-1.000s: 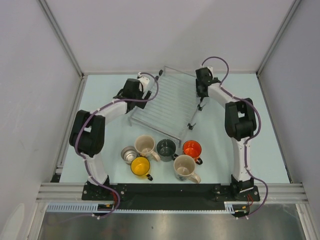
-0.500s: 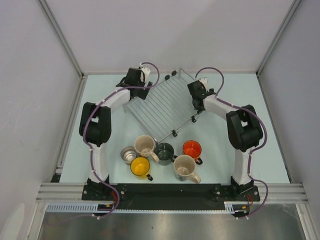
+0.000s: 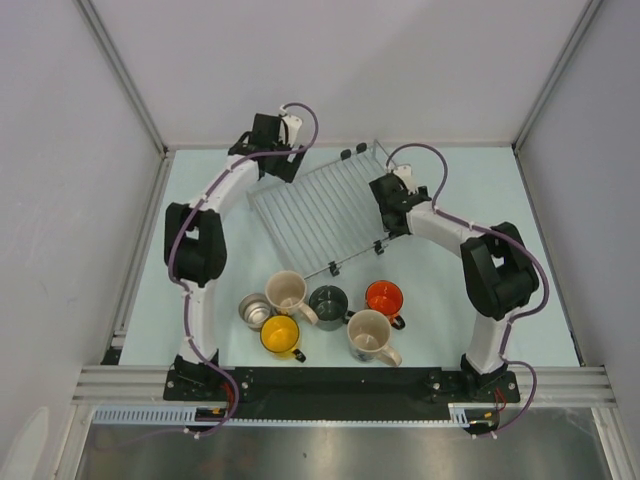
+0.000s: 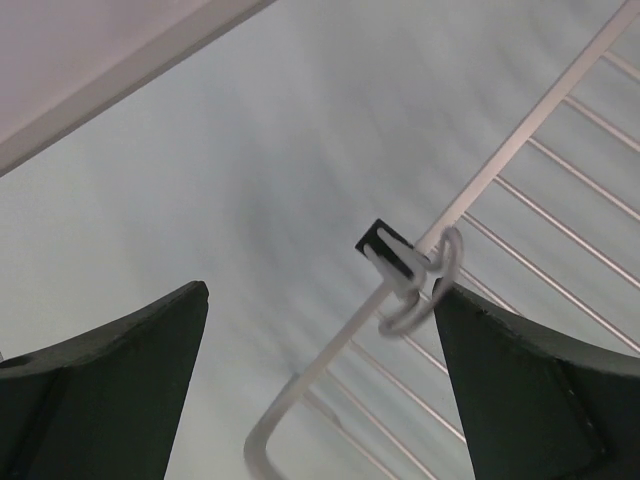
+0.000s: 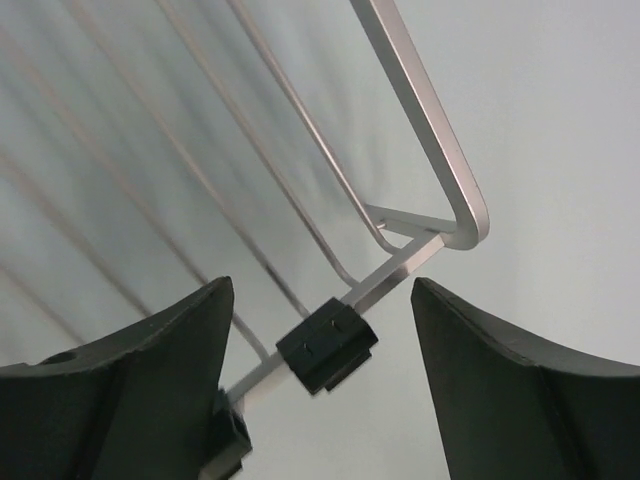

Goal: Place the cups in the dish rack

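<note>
left gripper (image 4: 320,290) gaping wide, straddling dish rack (image 3: 318,208) rim at 10 o'clock | right gripper (image 5: 320,282) gaping wide, straddling 3 o'clock corner | cups (image 3: 330,299) sitting at 6 o'clock

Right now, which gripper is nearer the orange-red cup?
Right. The right gripper sits over the dish rack at its near right corner, just beyond the orange-red cup; the left gripper is at the far left corner, across the rack from it.

pale mint tabletop (image 3: 470,190), plain white walls (image 3: 340,60), aluminium frame posts (image 3: 120,75)
</note>
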